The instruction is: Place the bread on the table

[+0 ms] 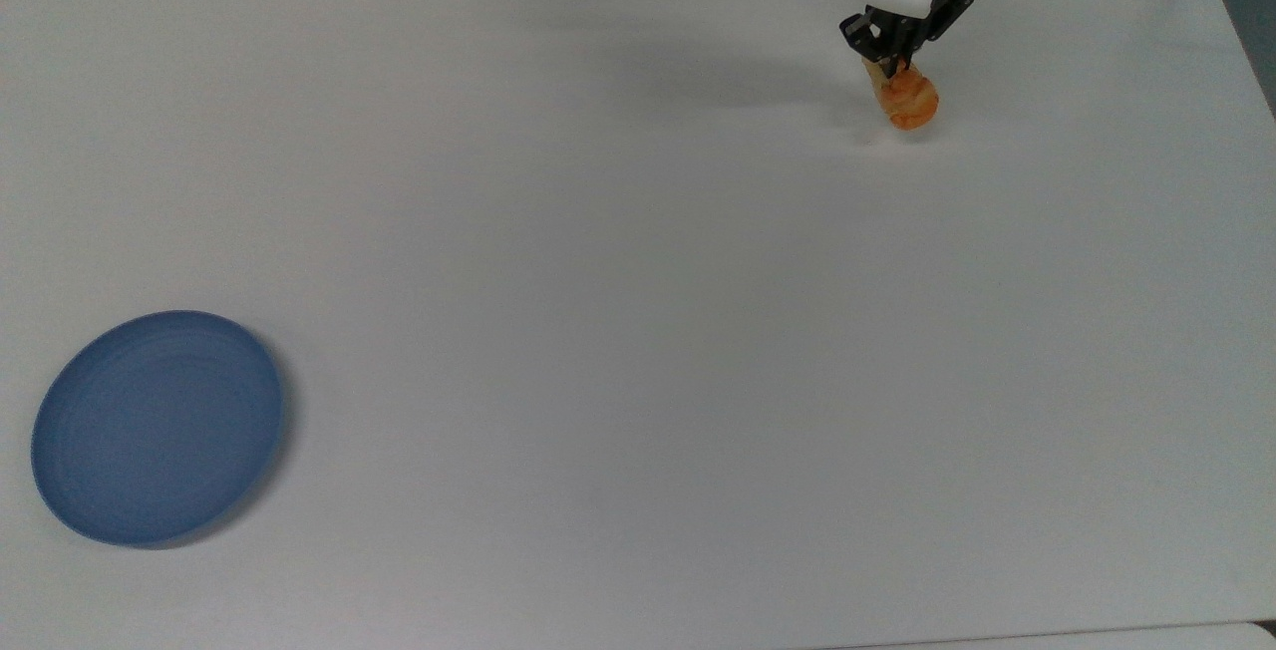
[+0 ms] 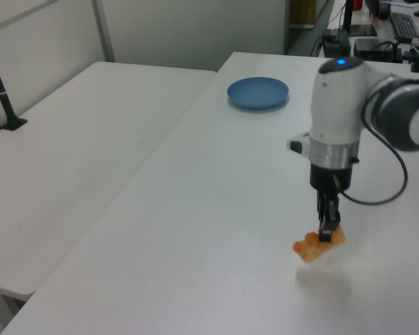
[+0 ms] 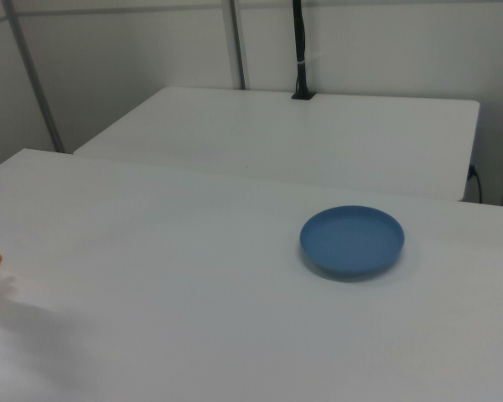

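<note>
1. Gripper (image 2: 327, 232) is seen pinched on one end of the bread (image 2: 319, 246); fingers point straight down.
2. Bread hangs directly under the claw, long axis tilted, lower end apparently just above the table (image 1: 638, 261), w/ shadow close beneath.
3. Spot is near the table's far edge, toward the top view's right corner.
4. Blue plate (image 1: 158, 425) is left well apart, near the opposite corner.

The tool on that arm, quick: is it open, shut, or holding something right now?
Tool: shut on the bread, held just above the table with a shadow beneath it.
</note>
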Controlling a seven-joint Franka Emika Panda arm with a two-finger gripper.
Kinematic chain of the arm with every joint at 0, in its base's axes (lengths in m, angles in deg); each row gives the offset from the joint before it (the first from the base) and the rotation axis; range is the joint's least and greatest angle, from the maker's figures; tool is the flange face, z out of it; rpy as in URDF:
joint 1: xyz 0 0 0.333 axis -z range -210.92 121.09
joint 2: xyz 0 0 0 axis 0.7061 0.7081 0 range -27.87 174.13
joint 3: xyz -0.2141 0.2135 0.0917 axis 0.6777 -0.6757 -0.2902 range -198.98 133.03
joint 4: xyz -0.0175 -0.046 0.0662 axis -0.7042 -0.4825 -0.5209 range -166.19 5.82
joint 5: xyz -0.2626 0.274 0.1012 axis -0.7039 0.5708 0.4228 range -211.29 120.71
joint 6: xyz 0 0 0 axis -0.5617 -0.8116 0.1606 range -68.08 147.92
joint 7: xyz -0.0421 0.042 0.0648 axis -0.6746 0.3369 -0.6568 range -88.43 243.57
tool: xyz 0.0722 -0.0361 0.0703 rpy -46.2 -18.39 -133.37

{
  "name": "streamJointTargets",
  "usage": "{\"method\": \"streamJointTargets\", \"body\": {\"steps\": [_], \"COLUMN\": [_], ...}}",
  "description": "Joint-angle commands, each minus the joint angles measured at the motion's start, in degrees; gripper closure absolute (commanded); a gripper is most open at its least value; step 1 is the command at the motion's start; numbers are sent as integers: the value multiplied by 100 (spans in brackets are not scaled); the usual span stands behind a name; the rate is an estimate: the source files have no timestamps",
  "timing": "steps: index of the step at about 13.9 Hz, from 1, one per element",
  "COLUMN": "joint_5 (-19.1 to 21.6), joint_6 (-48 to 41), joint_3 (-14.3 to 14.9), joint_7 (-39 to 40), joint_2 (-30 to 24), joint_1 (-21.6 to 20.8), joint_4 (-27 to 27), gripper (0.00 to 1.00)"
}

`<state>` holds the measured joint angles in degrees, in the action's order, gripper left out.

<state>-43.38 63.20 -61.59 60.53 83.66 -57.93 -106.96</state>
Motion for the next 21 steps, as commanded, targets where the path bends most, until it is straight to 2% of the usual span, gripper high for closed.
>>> {"method": "streamJointTargets", "body": {"steps": [1,8,13,15,16,17,18,19,21], "joint_5": [-488,-534,-490,-490,-490,-446,-402,-306,-305], "joint_6": [332,244,218,-184,-465,-660,-809,-1159,-1748], "joint_3": [-205,-285,-311,-311,-311,-311,-311,-303,-268], "joint_7": [-370,-406,-545,-599,-599,-608,-616,-625,-625], "joint_2": [-131,-87,-95,-166,-253,-358,-464,-595,-850], "joint_1": [-9,-35,-35,0,26,96,262,386,745], "joint_4": [-399,-390,-355,-285,-189,-92,22,267,671], "gripper": [88,63,51,49,44,33,11,0,0]}}
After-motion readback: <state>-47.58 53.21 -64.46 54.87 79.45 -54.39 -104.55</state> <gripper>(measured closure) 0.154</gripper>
